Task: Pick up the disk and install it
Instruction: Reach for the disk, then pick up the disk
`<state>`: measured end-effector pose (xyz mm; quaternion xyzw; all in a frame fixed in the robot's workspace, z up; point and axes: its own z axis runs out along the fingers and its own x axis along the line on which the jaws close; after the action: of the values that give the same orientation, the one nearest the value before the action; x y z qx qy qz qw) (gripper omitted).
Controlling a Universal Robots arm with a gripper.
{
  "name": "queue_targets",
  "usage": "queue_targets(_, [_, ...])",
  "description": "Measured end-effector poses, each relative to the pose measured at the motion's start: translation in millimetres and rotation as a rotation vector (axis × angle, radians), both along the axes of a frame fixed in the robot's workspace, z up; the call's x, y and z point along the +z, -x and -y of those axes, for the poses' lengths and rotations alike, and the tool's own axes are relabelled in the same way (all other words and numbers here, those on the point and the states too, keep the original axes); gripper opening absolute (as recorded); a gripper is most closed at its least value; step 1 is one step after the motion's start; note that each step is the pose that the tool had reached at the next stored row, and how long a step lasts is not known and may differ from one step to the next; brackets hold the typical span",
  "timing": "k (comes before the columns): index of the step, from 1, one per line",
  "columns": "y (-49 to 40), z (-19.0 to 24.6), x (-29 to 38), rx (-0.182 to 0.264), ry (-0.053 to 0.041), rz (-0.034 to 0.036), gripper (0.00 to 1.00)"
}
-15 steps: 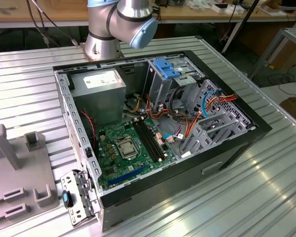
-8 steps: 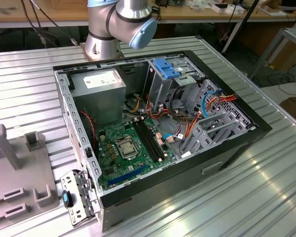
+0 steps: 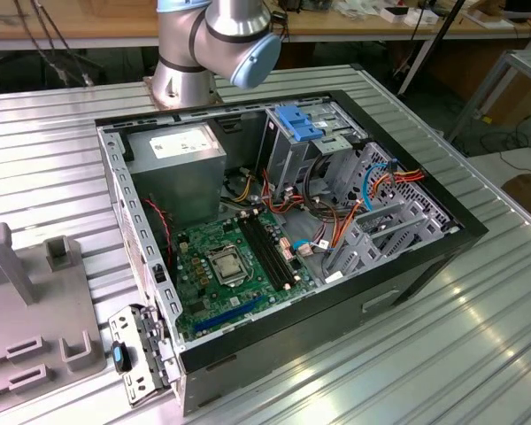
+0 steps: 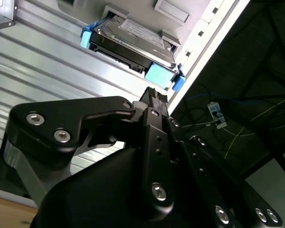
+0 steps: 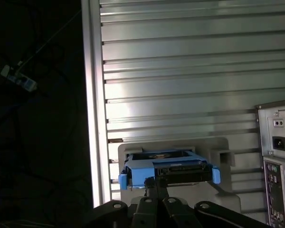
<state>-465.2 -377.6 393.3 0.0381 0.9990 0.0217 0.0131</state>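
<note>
The disk (image 4: 133, 40) (image 5: 168, 166) is a grey metal drive in a bright blue carrier. It rests in a pale grey holder (image 5: 206, 145) on the ribbed metal table, close to the table's edge, in both wrist views. My gripper (image 4: 154, 96) (image 5: 156, 183) hovers well above the disk, its black fingers drawn together with nothing between them. In the exterior view the open computer case (image 3: 283, 230) lies on its side, with the arm's base (image 3: 212, 44) behind it.
Inside the case sit a motherboard (image 3: 230, 266), a grey power supply (image 3: 177, 159), a blue latch (image 3: 299, 122) and metal drive bays (image 3: 389, 221) with orange cables. A grey fixture (image 3: 35, 301) stands at the exterior view's left. The case's rear panel (image 5: 275, 152) is near the holder.
</note>
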Motion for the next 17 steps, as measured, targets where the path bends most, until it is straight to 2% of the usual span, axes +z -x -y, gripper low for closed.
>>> queue_targets(4, [6.0, 0.1, 0.0, -0.001, 0.0, 0.0, 0.11])
queue_targets(17, [6.3, 0.0, 0.0, -0.001, 0.0, 0.0, 0.11])
